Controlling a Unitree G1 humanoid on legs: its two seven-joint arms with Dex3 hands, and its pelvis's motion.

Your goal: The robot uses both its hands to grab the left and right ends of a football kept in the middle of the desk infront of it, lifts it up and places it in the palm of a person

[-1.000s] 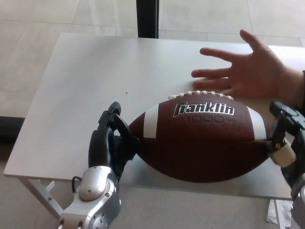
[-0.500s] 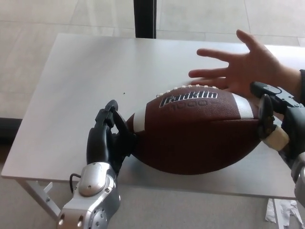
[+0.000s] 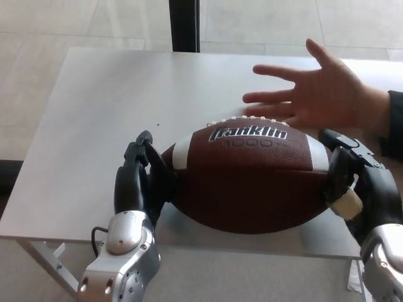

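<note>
A brown football point(image 3: 249, 176) with white stripes, white laces and "Franklin" lettering is held between my two hands above the near part of the white desk point(image 3: 113, 126). My left hand point(image 3: 140, 184) presses on its left end, fingers curled against the tip. At the other end my right hand point(image 3: 352, 185) clamps the ball with fingers wrapped over it. A person's open hand point(image 3: 321, 91), palm up with fingers spread, waits just beyond the ball at the upper right.
A black post point(image 3: 184, 25) stands behind the desk's far edge. Pale tiled floor point(image 3: 44, 31) surrounds the desk. The person's dark sleeve point(image 3: 395, 116) enters at the right edge.
The camera has shifted a little. My right hand has come further in and closed more fully on the ball's right end. The ball has edged left and sits more level.
</note>
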